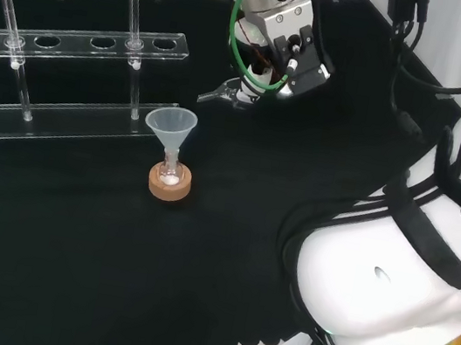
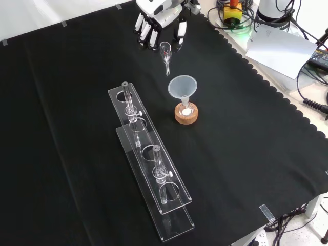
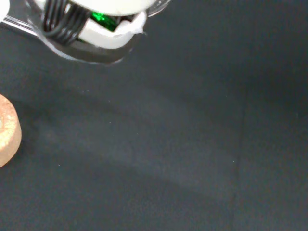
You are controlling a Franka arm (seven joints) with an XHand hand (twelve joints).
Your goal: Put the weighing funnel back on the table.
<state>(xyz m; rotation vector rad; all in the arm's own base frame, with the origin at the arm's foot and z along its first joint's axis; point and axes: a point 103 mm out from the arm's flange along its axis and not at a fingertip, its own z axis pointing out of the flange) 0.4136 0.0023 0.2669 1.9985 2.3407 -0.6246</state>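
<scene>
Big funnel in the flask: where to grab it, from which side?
Probably the cone wall of the funnel just under the rim, coming from above: it stands mouth up, stem sunk in the flask on the cork ring, and the rack crowds its left in the front view.

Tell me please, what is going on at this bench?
The robot's hand is over the black cloth, at the top of the front view, and seems to hold the small weighing funnel. The piece hangs well above the cloth. Nearby, the big funnel stands untouched in a small flask on a cork ring, next to a clear tube rack.
</scene>
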